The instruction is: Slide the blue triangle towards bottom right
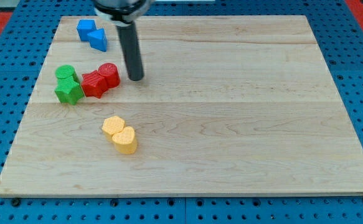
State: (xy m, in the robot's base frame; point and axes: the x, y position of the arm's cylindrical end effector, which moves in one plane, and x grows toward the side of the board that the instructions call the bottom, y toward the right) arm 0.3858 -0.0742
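With my tip (136,77) bare beside the red blocks (101,79), the blue triangle (98,40) near the table's top-left corner could be missed.

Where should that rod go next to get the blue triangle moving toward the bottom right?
Probably up and leftward first: my tip sits right of the red blocks, below and right of the blue triangle. It likely needs to get behind the triangle's upper-left side, near the blue cube, before pushing.

No readable text, labels, brand names, numbers or signs appear anywhere: none on the pale wooden worktop (231,124), the small coloured blocks or the blue perforated surround (355,62).
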